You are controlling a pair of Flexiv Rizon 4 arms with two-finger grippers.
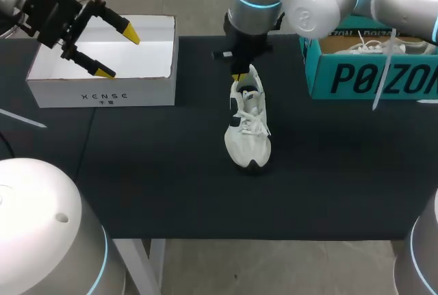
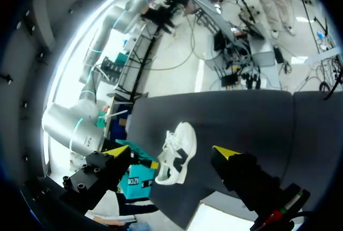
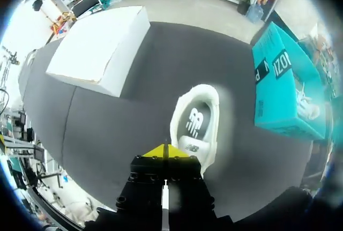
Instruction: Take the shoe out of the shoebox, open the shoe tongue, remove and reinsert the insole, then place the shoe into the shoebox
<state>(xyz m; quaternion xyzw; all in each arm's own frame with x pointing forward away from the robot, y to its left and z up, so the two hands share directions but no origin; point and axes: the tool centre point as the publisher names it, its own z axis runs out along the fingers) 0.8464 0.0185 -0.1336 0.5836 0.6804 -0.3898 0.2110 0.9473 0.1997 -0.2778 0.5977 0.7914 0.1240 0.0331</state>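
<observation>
Right gripper (image 3: 165,149), tips pressed together, sits at the heel of the shoe (image 1: 248,127), upright on the table (image 1: 171,185) (steadying it for the tongue, I'd guess); left gripper (image 1: 117,52) hangs spread wide over the shoebox (image 1: 102,93).

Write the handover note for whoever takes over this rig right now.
Left gripper: open, empty, over the white box.
Right gripper: shut, at the heel of the shoe; a grip on it cannot be confirmed.
Shoe: upright on the table, between the white box and a teal box, insole inside.
Done: shoe is out.
Left: tongue and insole steps, unclear if done; shoe back into the box.
</observation>
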